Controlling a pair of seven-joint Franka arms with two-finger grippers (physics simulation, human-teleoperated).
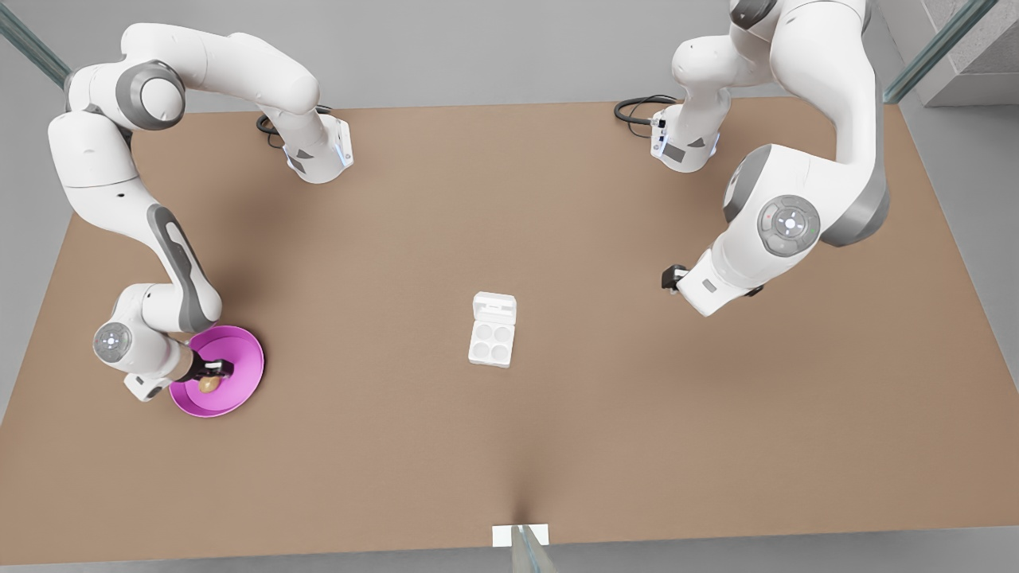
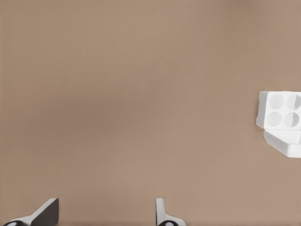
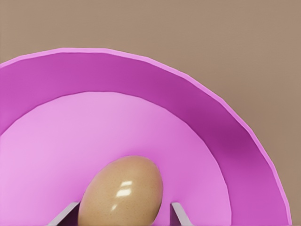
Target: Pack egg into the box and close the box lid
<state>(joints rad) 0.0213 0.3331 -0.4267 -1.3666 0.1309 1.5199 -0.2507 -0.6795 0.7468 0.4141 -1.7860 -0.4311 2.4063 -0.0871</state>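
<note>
Brown table (image 1: pixel 509 446) sitting on a grey floor, glass panel edges showing at the corners.

Box (image 1: pixel 492 341) lying mid-table, long axis running near-to-far in the front view, four cups facing up. Box lid (image 1: pixel 494 306) lying open and flat on the far side of the tray.

Egg (image 3: pixel 121 197) sitting in the pink plate (image 1: pixel 243 350) at the front view's left.

Right gripper (image 1: pixel 212 372) reaching down into the plate, fingers (image 3: pixel 178 214) parted, flanking the egg on both sides; contact unclear.

Left gripper (image 2: pixel 106 214) waiting at the front view's right, well apart from the box, fingers spread wide, holding nothing.
</note>
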